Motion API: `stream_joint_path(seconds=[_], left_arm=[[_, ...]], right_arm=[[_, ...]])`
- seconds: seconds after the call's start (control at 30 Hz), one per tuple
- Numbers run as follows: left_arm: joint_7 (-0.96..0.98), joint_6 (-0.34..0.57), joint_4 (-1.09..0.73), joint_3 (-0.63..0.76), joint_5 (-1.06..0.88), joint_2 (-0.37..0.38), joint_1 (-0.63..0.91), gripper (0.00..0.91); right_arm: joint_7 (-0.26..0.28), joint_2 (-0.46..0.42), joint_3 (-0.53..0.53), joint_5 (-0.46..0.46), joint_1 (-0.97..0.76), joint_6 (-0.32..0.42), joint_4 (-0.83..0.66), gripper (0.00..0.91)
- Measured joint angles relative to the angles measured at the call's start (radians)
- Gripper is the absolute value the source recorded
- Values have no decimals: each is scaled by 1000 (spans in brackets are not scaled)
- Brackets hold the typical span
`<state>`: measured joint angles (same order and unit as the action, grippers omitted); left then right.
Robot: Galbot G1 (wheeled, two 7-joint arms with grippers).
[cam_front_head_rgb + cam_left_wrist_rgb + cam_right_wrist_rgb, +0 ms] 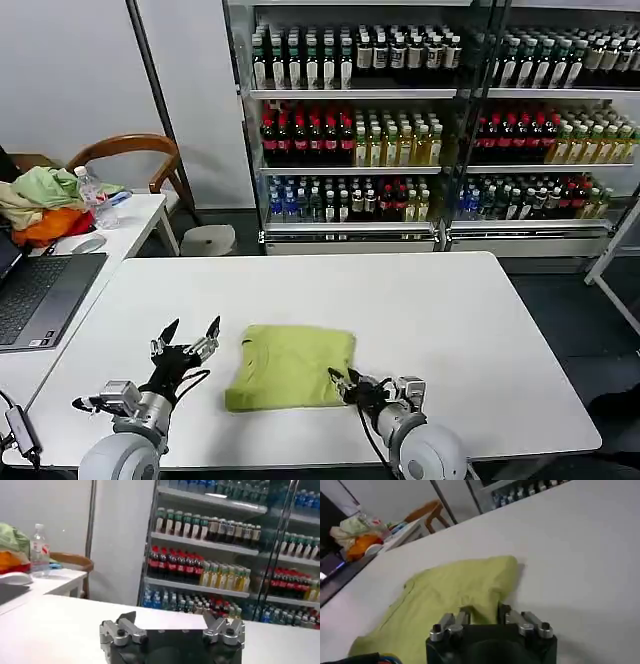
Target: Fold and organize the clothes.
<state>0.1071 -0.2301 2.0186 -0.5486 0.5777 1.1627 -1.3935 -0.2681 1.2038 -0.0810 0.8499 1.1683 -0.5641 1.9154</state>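
Observation:
The clothes are one lime yellow-green T-shirt (290, 365), folded into a rough rectangle on the white table (460, 330) near its front edge. My right gripper (342, 381) is at the shirt's near right corner. In the right wrist view the shirt (455, 592) spreads away from that gripper (484, 612), whose fingers are closed in on a raised fold of the fabric. My left gripper (187, 335) hovers just left of the shirt, apart from it and open. In the left wrist view nothing lies between that gripper's (172, 617) fingers, with bare table beyond.
A side table on the left carries a laptop (40, 295), a heap of pale green, beige and orange garments (45, 205) and a water bottle (95, 197). A wooden chair (130, 150) stands behind it. Drink coolers (400, 120) line the back wall.

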Motion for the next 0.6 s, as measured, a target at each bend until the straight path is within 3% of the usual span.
stream_joint_path(seconds=[0.3,0.6], left_arm=[[12,-12,-4,-4,4,-13,3,907],[15,-13,-13,-6,5,-23,-1,907]], right_arm=[[11,13,12,-56,-36,20,-30,0],[-14,41,-14,-109,-110,103,-103,0]])
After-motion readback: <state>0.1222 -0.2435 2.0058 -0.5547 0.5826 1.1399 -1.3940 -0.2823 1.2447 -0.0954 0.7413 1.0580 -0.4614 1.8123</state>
